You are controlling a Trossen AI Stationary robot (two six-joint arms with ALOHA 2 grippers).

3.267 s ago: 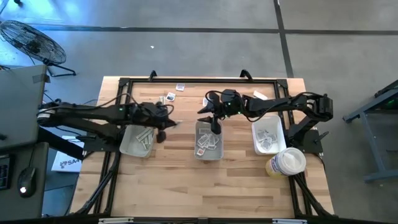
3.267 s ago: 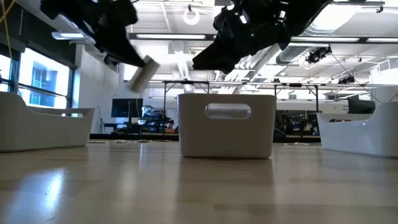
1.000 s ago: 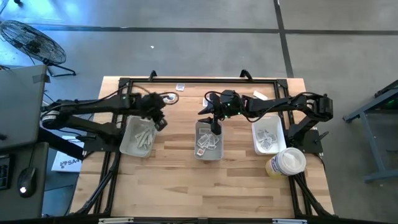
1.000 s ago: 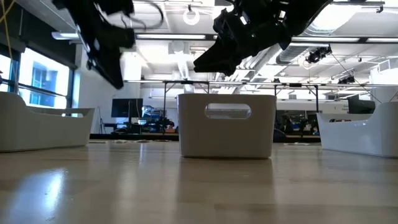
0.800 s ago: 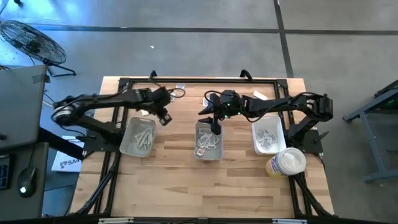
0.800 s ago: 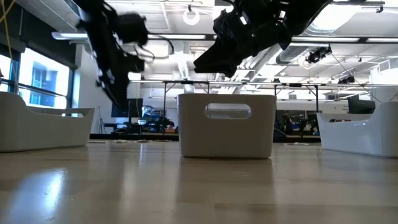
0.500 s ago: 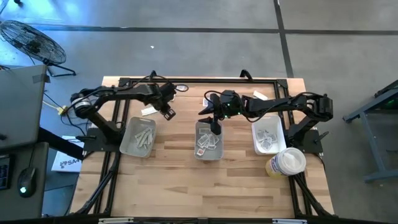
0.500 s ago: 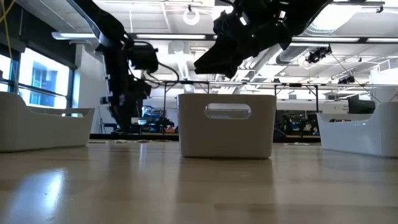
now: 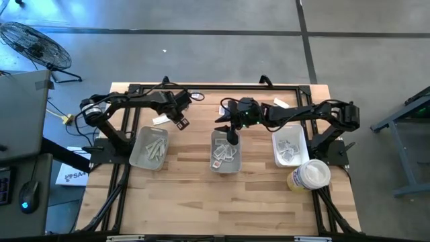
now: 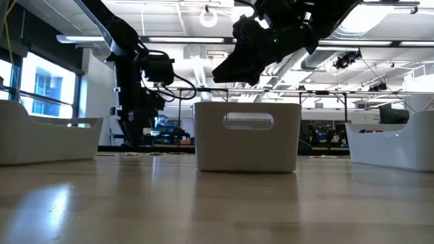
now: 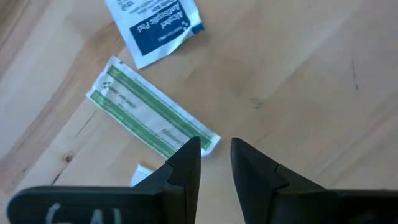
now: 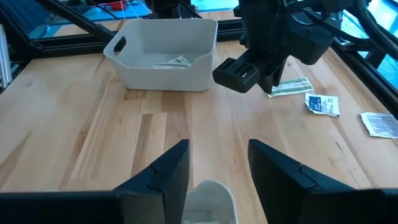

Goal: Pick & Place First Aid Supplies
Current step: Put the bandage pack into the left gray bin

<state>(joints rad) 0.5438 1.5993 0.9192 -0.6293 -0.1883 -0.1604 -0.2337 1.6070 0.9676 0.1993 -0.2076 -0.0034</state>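
My left gripper (image 9: 181,122) hangs low over the far left of the table, pointing down, its fingers narrowly open (image 11: 214,146). A narrow green-white strip (image 11: 149,115) lies flat under it, with one end (image 11: 208,142) at the fingertips. A white sachet with blue print (image 11: 155,22) lies beyond the strip. My right gripper (image 9: 232,139) is open (image 12: 217,158) and hovers over the far end of the middle tray (image 9: 225,153), which holds several packets. The left tray (image 9: 149,148) and the right tray (image 9: 289,146) also hold packets. My left gripper comes from above with its fingers on either side of the green-white strip's near end (image 11: 208,142), which lies flat on the wood. Whether a fingertip (image 11: 189,149) touches the strip, I cannot tell.
A round white tub with a yellow label (image 9: 309,176) stands at the near right, beside the right tray. Loose packets (image 9: 195,94) (image 9: 281,103) lie along the far edge inside the black frame. Bare wood (image 9: 215,202) fills the near half of the table.
My left gripper has swung from above the wood between the left and middle trays toward the table's far edge, then come down close to the table by the loose packets. My right arm has kept still.
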